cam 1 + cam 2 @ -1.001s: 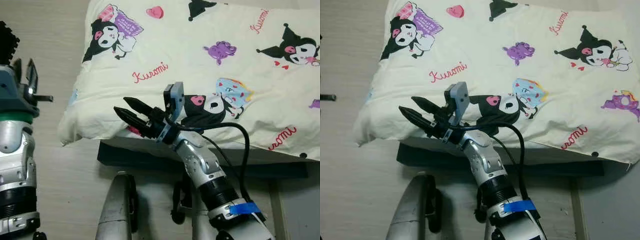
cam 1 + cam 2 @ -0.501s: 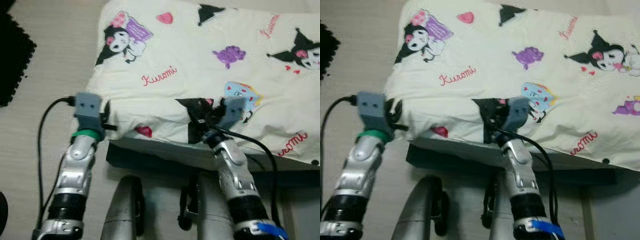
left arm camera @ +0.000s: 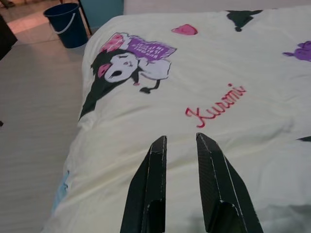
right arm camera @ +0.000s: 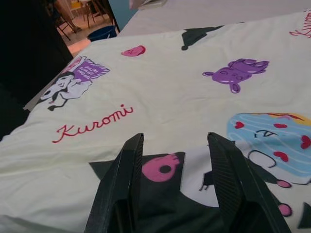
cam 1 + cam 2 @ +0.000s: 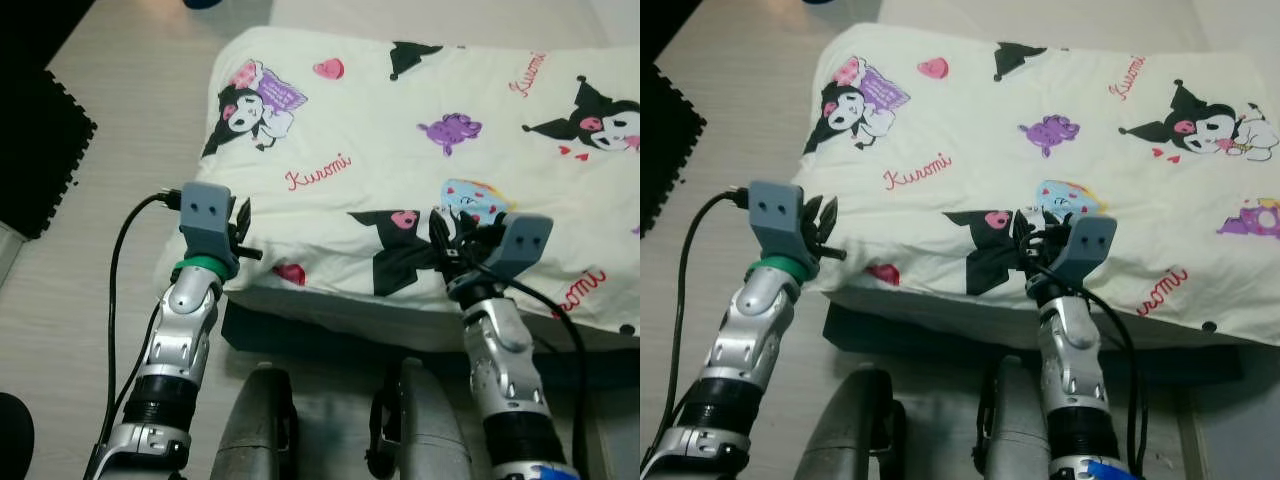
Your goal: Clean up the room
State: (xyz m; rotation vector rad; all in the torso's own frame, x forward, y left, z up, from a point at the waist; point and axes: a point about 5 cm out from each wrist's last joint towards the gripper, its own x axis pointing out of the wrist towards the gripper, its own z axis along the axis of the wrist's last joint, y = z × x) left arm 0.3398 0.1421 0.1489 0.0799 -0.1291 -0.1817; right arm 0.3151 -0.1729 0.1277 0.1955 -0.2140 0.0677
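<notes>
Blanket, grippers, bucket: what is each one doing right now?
Blanket: spread flat, near edge hanging over the dark base.
Left gripper: jaws a little open, over the blanket's near corner, holding nothing.
Right gripper: jaws open, over the black cartoon print near the edge, holding nothing.
Bucket: upright on the floor past the far corner, handle down.

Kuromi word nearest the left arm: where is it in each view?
Left eye: Kuromi word, left part of blanket.
Right eye: same place.
Left wrist: just past left end effector, at.
Right wrist: past right end effector, at.
Landmark: purple-sign print beside it.
</notes>
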